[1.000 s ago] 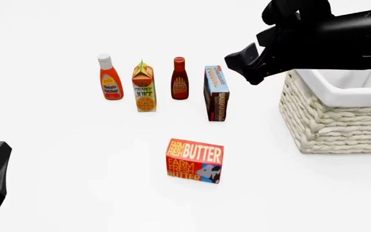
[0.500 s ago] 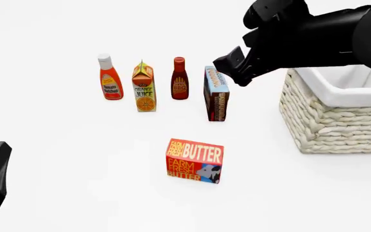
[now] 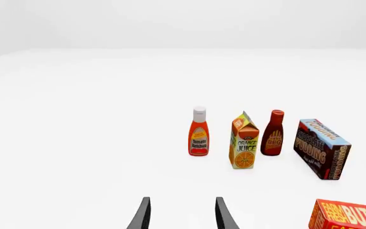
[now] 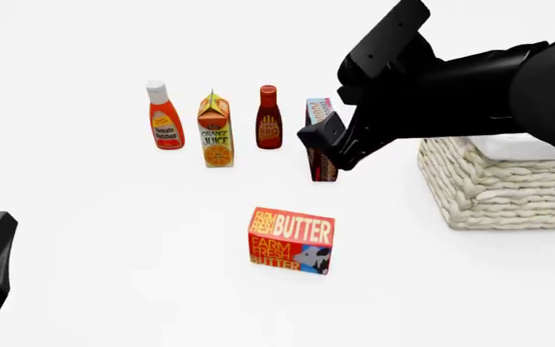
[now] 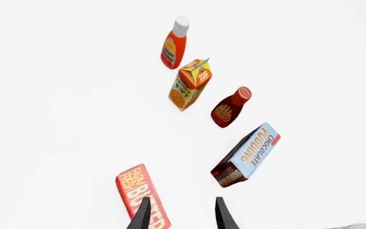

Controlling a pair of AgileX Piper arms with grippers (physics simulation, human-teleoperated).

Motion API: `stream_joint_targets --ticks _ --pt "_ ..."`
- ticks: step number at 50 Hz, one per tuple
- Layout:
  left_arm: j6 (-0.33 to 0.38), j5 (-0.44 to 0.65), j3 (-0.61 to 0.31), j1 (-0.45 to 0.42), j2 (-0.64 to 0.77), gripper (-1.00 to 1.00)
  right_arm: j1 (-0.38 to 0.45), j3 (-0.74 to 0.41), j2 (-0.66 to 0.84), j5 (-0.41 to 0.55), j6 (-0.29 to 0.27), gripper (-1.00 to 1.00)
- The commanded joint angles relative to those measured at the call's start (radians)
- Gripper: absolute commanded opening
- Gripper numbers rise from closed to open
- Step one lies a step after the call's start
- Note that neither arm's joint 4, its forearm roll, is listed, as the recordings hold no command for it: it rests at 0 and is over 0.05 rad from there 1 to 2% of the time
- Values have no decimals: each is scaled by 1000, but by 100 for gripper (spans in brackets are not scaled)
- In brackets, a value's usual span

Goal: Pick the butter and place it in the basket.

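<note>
- Butter carton (image 4: pixel 292 241), nearest item on the table: "FARM FRESH BUTTER" in yellow letters on its top face, repeated on its front face beside a cow picture.
- Orange juice carton (image 4: pixel 216 135), far row, second from left: "ORANGE JUICE" on its front, above an orange-slice picture.
- Ketchup bottle (image 4: pixel 165 120), far row, leftmost: "Tomato Ketchup" on its label, small but readable.
- BBQ sauce bottle (image 4: pixel 269 121), far row, third from left: "BBQ" on its label; smaller print too fine to read.
- Pudding box (image 3: pixel 321 149), far row, rightmost: "CHOCOLATE PUDDING" on its blue face, with "PUDDING" again on its brown face.
</note>
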Motion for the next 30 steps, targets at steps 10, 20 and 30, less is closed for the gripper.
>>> stream_joint_targets --ticks 10,20,30 --pt "0 0 0 0 0 100 84 40 -43 60 5 100" --pt "0 0 0 0 0 100 101 12 -25 94 0 100" --pt "0 0 0 0 0 100 108 -10 6 101 -3 100"
